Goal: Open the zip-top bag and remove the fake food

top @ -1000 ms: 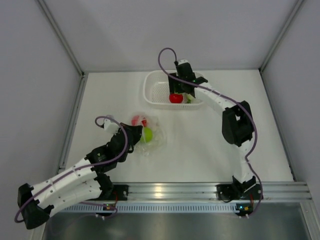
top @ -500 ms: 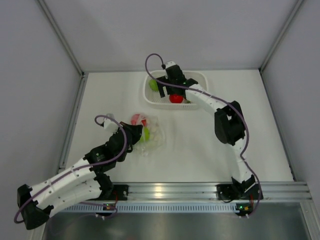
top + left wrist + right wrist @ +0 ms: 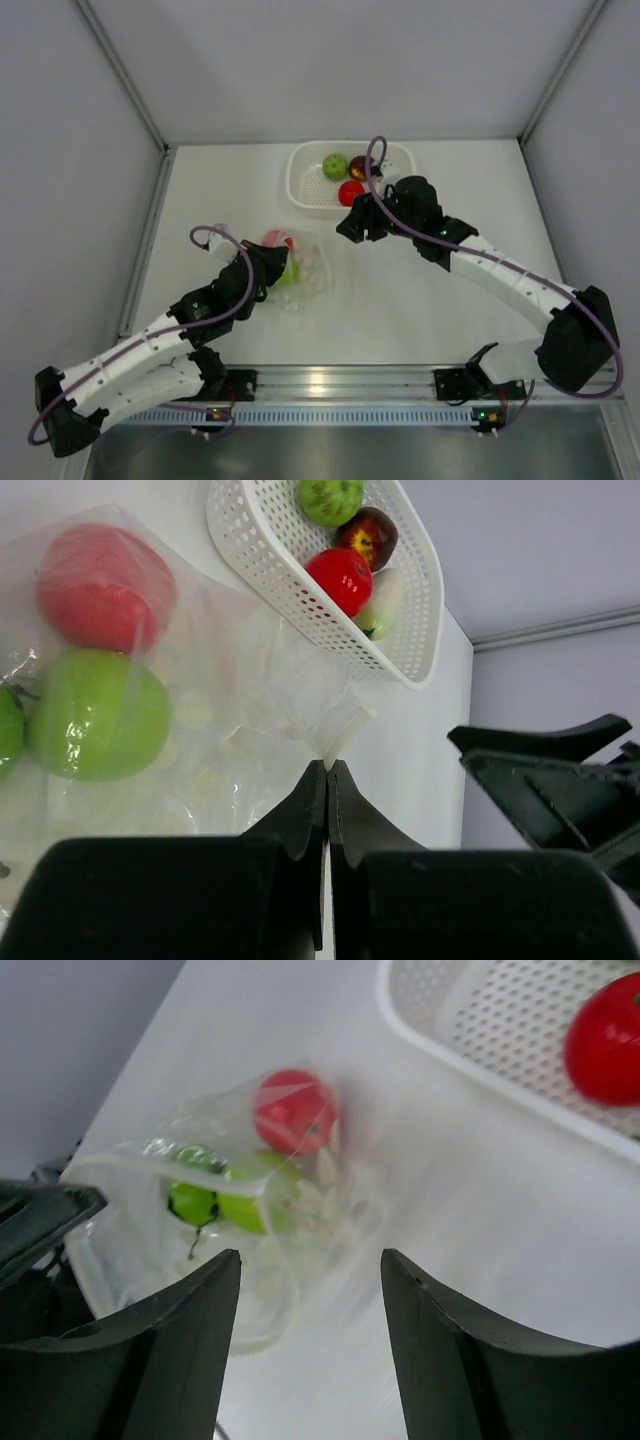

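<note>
The white table carries everything, and my two arms reach over it from its near edge. At the far side sits the white perforated basket. Nearer to me and to the left, apart from the basket, the clear bag lies crumpled on the table. I cannot tell whether its mouth is open. My left fingers are pressed together at the bag's left edge, with a fold of its film pinched at their tips. My right fingers are spread wide with nothing between them. They are over the table, just on the near side of the basket and to the right of the bag, pointing toward the bag. Four pieces of food lie close together in the basket. The green ball is far left, the maroon ball is just right of it, and the red ball is nearer to me, between those two. The white piece touches the red ball and lies against the basket wall. Three pieces show through the bag's film. The bagged red ball is on the far side and the bagged green ball is just beside it on the near side. A dark green piece with a thin stem is next to that, on the side toward my left fingers.
</note>
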`<move>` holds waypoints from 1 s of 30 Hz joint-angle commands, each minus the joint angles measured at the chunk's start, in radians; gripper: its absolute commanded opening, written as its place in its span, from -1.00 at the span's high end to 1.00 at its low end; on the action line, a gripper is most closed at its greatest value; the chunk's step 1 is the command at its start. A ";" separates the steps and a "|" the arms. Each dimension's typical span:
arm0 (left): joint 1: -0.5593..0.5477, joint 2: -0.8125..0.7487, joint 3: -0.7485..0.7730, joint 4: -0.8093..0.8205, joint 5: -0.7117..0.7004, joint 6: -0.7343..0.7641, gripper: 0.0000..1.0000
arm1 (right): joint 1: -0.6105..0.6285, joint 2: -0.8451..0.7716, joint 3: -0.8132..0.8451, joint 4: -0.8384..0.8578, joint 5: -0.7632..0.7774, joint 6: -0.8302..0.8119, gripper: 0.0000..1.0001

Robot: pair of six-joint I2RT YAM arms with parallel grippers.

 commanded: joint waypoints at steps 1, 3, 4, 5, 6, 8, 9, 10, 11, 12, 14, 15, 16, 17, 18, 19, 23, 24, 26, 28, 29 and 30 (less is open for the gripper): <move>0.003 0.011 0.058 0.018 0.024 -0.026 1.00 | 0.049 -0.109 -0.130 0.176 -0.145 0.114 -0.17; 0.003 0.021 0.066 0.021 0.038 -0.045 1.00 | 0.105 -0.157 -0.156 0.201 -0.120 0.145 -0.17; 0.003 0.028 0.069 0.019 0.042 -0.051 1.00 | 0.127 -0.168 -0.170 0.208 -0.077 0.155 -0.17; 0.003 0.039 0.072 0.019 0.050 -0.057 1.00 | 0.176 -0.173 -0.175 0.213 -0.051 0.178 -0.17; 0.003 0.044 0.077 0.019 0.053 -0.072 1.00 | 0.199 -0.177 -0.178 0.221 -0.026 0.194 -0.16; 0.003 0.060 0.085 0.019 0.065 -0.091 1.00 | 0.260 -0.173 -0.180 0.224 0.080 0.238 -0.14; 0.003 0.065 0.091 0.019 0.070 -0.095 1.00 | 0.279 -0.157 -0.183 0.228 0.121 0.250 -0.14; 0.003 0.070 0.098 0.021 0.074 -0.103 1.00 | 0.297 -0.148 -0.184 0.240 0.162 0.258 -0.14; 0.003 0.079 0.103 0.021 0.087 -0.111 1.00 | 0.332 -0.136 -0.183 0.251 0.246 0.258 -0.14; 0.003 0.082 0.107 0.021 0.091 -0.126 1.00 | 0.349 -0.101 -0.180 0.260 0.281 0.258 -0.15; 0.003 0.093 0.112 0.021 0.099 -0.163 1.00 | 0.377 -0.059 -0.172 0.291 0.353 0.245 -0.16; 0.003 0.097 0.112 0.022 0.102 -0.175 1.00 | 0.382 -0.015 -0.163 0.300 0.374 0.246 -0.16; 0.002 0.099 0.111 0.024 0.105 -0.187 1.00 | 0.386 0.007 -0.161 0.329 0.411 0.255 -0.17; 0.002 0.104 0.111 0.024 0.108 -0.212 1.00 | 0.391 0.025 -0.163 0.357 0.414 0.263 -0.17; 0.002 0.104 0.109 0.022 0.114 -0.221 1.00 | 0.395 0.059 -0.167 0.388 0.440 0.266 -0.19; 0.000 0.107 0.109 0.022 0.116 -0.230 1.00 | 0.400 0.074 -0.169 0.406 0.462 0.271 -0.19; -0.002 0.119 0.114 0.022 0.130 -0.260 1.00 | 0.428 0.163 -0.144 0.490 0.528 0.239 -0.32; -0.002 0.120 0.114 0.022 0.131 -0.263 1.00 | 0.429 0.204 -0.126 0.497 0.528 0.238 -0.36; -0.002 0.120 0.109 0.022 0.133 -0.276 1.00 | 0.431 0.247 -0.111 0.520 0.513 0.243 -0.41; -0.003 0.119 0.098 0.022 0.128 -0.286 1.00 | 0.432 0.312 -0.098 0.587 0.490 0.260 -0.48; -0.003 0.117 0.097 0.022 0.127 -0.292 1.00 | 0.435 0.353 -0.098 0.608 0.483 0.261 -0.55; -0.003 0.116 0.095 0.022 0.128 -0.290 1.00 | 0.437 0.372 -0.091 0.647 0.482 0.266 -0.57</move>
